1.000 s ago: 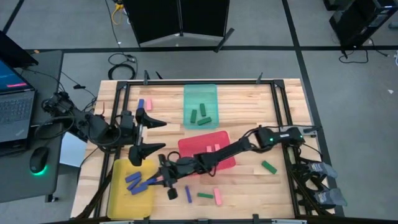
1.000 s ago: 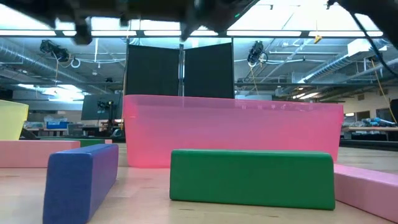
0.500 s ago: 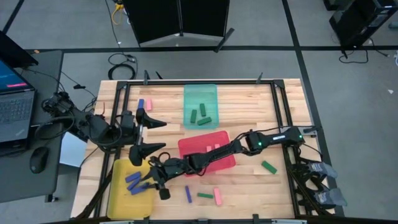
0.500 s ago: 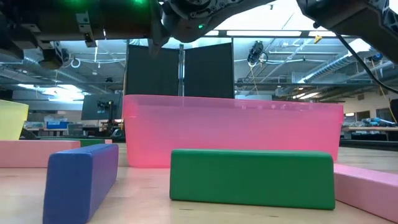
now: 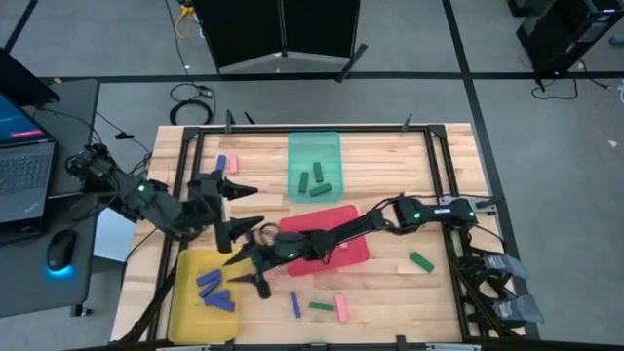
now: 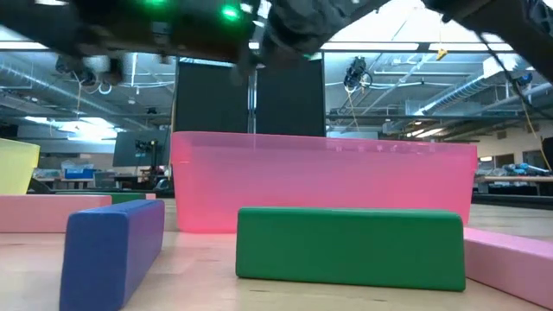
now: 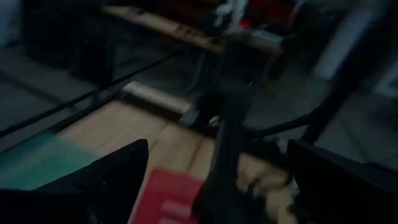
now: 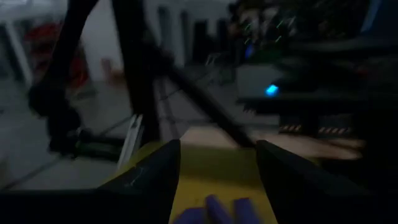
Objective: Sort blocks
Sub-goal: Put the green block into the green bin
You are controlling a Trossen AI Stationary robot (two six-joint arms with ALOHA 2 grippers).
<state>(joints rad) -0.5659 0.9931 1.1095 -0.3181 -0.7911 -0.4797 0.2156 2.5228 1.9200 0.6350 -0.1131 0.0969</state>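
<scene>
Right gripper (image 5: 255, 271): jaws parted, empty, over the yellow tray's (image 5: 185, 310) edge near its blue blocks (image 5: 212, 286). Left gripper (image 5: 237, 209): jaws wide, empty, above the counter (image 5: 390, 156) beside the red tray (image 5: 353, 250).

Wooden table (image 5: 390, 156) bearing yellow tray (image 5: 185, 307), red tray (image 5: 353, 249), teal tray (image 5: 314, 148), scattered blocks (image 5: 421, 261).

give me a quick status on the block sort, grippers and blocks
Right gripper open at the yellow tray's edge, empty. Left gripper open, moving beside it. Blue blocks in the yellow tray; loose blocks on the table. Nothing blocking.
</scene>
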